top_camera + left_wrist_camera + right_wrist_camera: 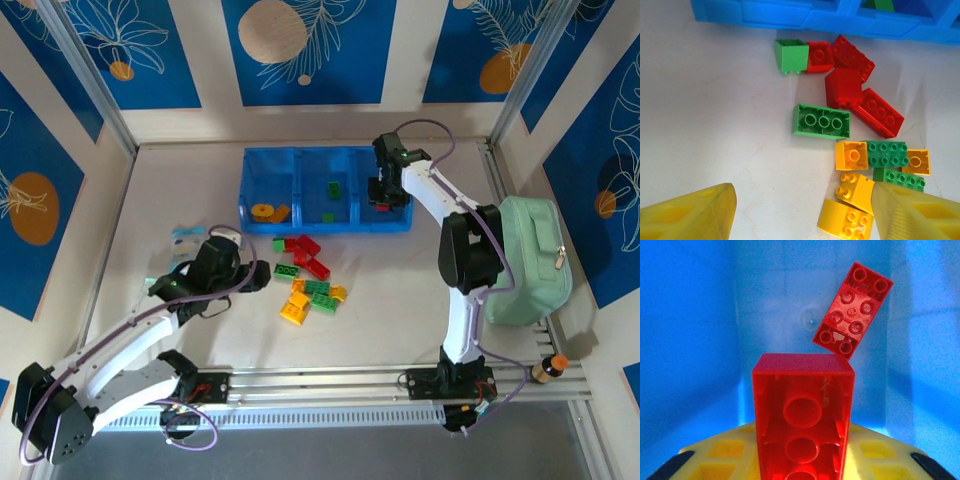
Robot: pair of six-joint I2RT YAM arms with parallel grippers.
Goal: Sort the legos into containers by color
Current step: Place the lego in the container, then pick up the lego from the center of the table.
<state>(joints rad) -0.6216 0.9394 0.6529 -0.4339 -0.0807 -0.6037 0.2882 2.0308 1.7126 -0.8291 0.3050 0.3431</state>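
The blue tray (300, 226) lies at the back of the table with three containers side by side. The left one holds a yellow-orange disc (263, 211), the middle one a green lego (334, 188). My right gripper (385, 196) hangs over the right container, opening around a red lego (802, 415) whose hollow underside faces the camera. Another red lego (852, 310) lies on that container's floor. In front of the tray sits a loose pile of red (877, 112), green (821, 121) and yellow legos (845, 220). My left gripper (800, 215) hovers open at the pile's left edge, holding nothing.
A mint-green zippered case (530, 262) stands at the right beside the right arm. A small orange-capped bottle (548, 368) sits near the front right rail. A small pale packet (186, 238) lies left of the left gripper. Panelled walls close the table in.
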